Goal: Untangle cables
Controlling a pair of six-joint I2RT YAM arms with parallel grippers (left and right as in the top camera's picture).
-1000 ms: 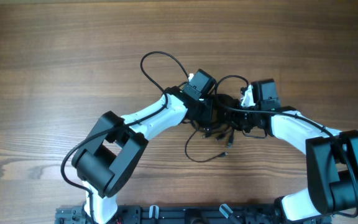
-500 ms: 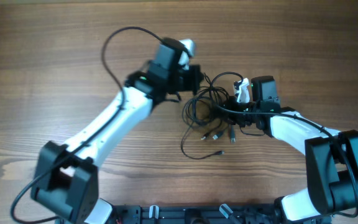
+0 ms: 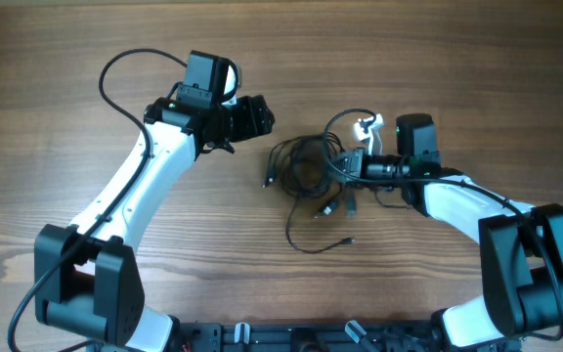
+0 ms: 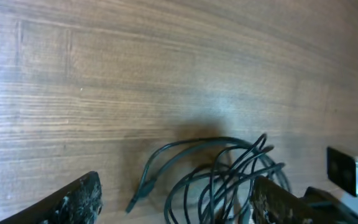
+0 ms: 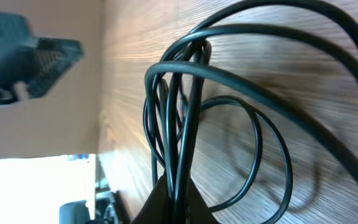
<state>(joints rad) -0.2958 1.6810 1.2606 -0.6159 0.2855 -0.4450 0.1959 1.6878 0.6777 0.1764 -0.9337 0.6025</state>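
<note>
**Cables** point(image 3: 306, 174): thin blk cords, tangled bunch, middle of table point(image 3: 438, 59), betw. both grippers. Loose ends w/ small plugs trail toward robot's base side.

**L gripper** point(image 3: 260, 115): fingers wide apart, nothing betw. them; near bunch on its left, not touching.

**R gripper** point(image 3: 348, 166): fingers pinched tight on several strands at bunch's right side; loops fan out from grip.

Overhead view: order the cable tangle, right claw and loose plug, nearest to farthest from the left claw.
1. Cable tangle, just right of the left claw.
2. Right claw, gripping the tangle's far side.
3. Loose plug, lowest in the picture, alone.
</note>
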